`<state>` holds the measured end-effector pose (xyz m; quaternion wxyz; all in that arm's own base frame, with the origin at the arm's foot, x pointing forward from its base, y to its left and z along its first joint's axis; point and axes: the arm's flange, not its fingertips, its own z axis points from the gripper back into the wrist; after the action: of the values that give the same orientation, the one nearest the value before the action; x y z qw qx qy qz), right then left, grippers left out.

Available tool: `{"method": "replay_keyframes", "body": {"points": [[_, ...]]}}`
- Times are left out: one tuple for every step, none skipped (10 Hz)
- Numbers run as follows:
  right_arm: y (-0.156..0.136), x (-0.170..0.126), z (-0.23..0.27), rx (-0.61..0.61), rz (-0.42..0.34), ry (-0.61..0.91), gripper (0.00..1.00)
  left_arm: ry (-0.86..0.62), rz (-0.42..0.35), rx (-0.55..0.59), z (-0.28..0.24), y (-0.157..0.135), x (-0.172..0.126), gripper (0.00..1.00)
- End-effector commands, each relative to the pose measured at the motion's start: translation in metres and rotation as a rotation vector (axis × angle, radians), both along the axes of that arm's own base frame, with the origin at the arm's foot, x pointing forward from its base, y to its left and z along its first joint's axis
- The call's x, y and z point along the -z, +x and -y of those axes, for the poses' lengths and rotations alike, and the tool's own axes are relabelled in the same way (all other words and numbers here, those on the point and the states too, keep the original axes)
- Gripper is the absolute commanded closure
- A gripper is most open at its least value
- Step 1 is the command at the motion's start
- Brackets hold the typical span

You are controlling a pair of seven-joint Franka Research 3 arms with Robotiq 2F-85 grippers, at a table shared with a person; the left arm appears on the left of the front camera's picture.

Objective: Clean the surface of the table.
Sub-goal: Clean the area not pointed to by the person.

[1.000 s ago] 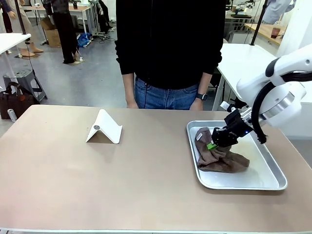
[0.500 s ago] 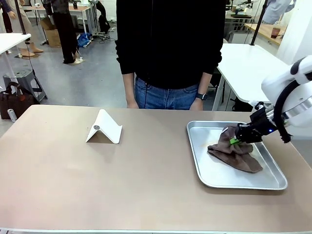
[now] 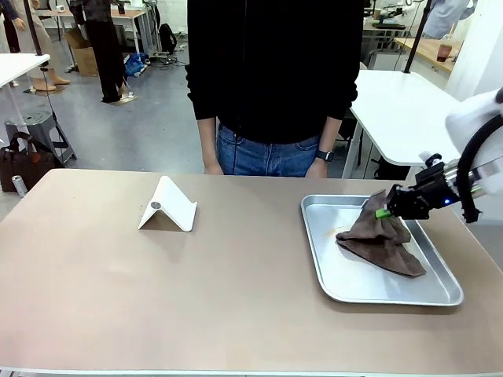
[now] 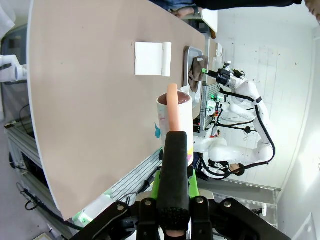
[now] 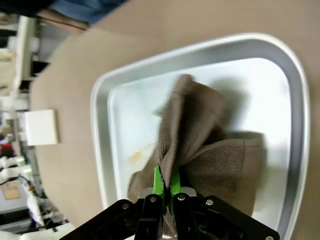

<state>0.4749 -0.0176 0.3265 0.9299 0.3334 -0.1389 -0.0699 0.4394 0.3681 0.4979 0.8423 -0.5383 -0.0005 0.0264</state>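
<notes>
1. The right gripper (image 3: 385,210) is being pictured with its green pads pressed together on a raised peak of the brown cloth (image 3: 383,242); the rest of the fabric is being left draped below the fingertips on the metal tray (image 3: 377,297)
2. In the right wrist view, a fold of the brown cloth (image 5: 200,145) is being pinched tight by the right gripper (image 5: 164,187), with the fabric fanning out just ahead of the fingers and the metal tray (image 5: 100,150) being seen beneath and beyond it
3. The table (image 3: 157,283), tan-brown and matte, is being shown under the right gripper and stretching far out to its left; the tray is being carried on the table's top directly below that gripper
4. A white folded stand (image 3: 167,206) is being seen well apart from the right gripper, off to its left past the tray's rim, standing on the bare tabletop
5. The left gripper (image 4: 174,145) is being shown clamped on the black grip of a roller tool with a salmon-coloured arm, its white roll being held just ahead of the fingertips, with the table (image 4: 90,100) spreading out beyond it
6. A person (image 3: 275,71) in a black top is being framed at the table's far side, beyond the right gripper, hands hanging at the table's edge
</notes>
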Motion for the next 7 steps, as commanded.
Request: {"method": "replay_keyframes", "body": {"points": [[-0.016, -0.02, 0.022, -0.013, 0.077, 0.185, 1.0, -0.002, -0.01, 0.004, -0.001, -0.003, -0.006, 0.78], [-0.025, -0.034, 0.033, -0.015, 0.105, 0.262, 1.0, -0.002, -0.01, 0.004, -0.001, -0.003, -0.006, 0.78], [-0.036, -0.051, 0.047, -0.021, 0.148, 0.361, 1.0, -0.002, -0.01, 0.004, -0.001, -0.003, -0.006, 0.78], [-0.048, -0.065, 0.059, -0.036, 0.184, 0.439, 1.0, -0.002, -0.01, 0.004, -0.001, -0.003, -0.006, 0.78], [-0.06, -0.077, 0.072, -0.052, 0.223, 0.506, 1.0, -0.002, -0.01, 0.004, -0.001, -0.003, -0.006, 0.78], [-0.072, -0.086, 0.088, -0.059, 0.266, 0.574, 1.0, -0.002, -0.01, 0.004, -0.001, -0.003, -0.006, 0.78], [-0.086, -0.093, 0.109, -0.069, 0.328, 0.671, 1.0, -0.002, -0.01, 0.004, -0.001, -0.003, -0.006, 0.78]]}}
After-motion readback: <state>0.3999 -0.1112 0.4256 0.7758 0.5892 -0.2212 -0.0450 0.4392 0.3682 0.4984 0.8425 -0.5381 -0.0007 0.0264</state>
